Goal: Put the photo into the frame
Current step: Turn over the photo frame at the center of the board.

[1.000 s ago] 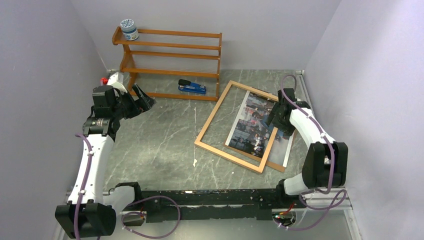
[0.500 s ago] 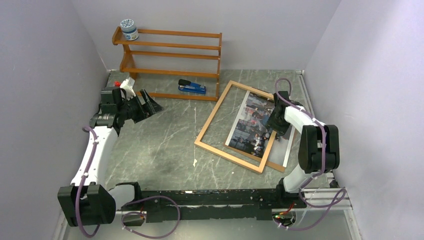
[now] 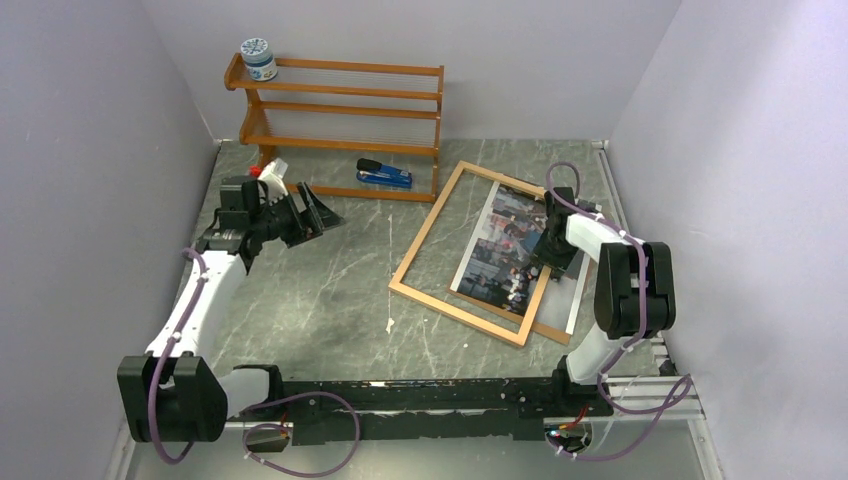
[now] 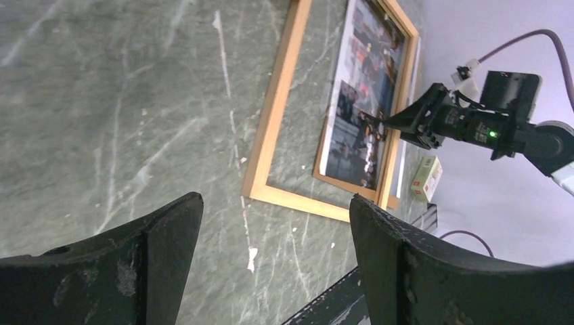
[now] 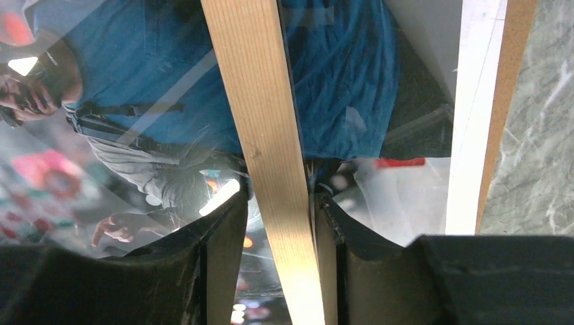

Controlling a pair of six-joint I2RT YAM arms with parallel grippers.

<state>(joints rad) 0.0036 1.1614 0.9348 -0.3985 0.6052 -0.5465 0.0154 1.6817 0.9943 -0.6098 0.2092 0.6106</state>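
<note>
Robot lab cell, bare lilac walls, marble-look tabletop

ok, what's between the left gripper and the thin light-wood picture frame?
Only bare grey-green marbled tabletop between left gripper and frame; top external view shows it.
</note>
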